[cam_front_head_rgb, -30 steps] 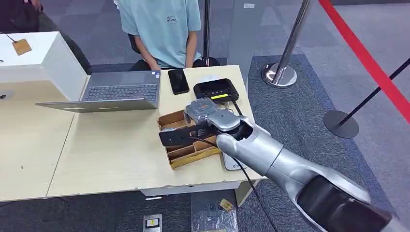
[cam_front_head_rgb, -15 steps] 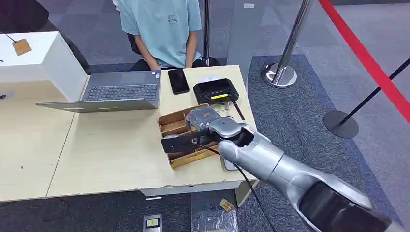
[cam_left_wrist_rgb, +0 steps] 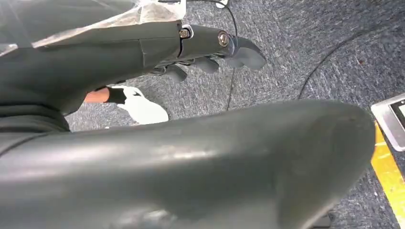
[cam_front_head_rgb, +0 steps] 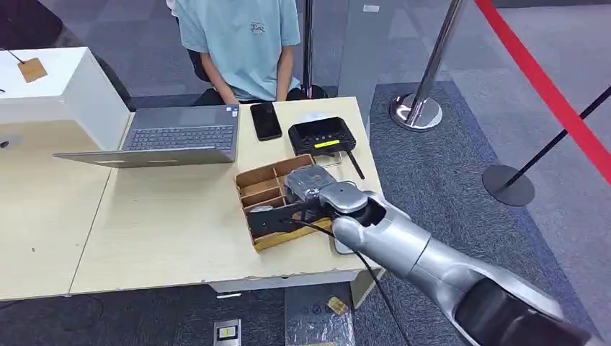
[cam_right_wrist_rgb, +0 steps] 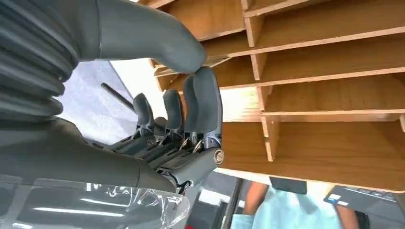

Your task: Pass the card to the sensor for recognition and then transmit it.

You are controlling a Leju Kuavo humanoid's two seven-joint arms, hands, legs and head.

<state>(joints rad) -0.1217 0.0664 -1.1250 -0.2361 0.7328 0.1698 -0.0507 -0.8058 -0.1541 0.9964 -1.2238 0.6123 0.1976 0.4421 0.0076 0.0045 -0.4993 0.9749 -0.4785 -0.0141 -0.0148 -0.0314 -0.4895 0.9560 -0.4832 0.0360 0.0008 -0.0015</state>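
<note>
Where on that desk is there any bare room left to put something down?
The widest bare patch of the desk lies in front of the laptop, left of the wooden tray. The right end is crowded: phone, black sensor box, tray and the right hand over it.

wooden tray (cam_front_head_rgb: pixel 253 189) dividers hem right hand (cam_front_head_rgb: pixel 288 205).

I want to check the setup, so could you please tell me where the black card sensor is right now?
In the head view the black card sensor sits at the table's far right, beside the phone and just beyond the wooden divided tray.
</note>
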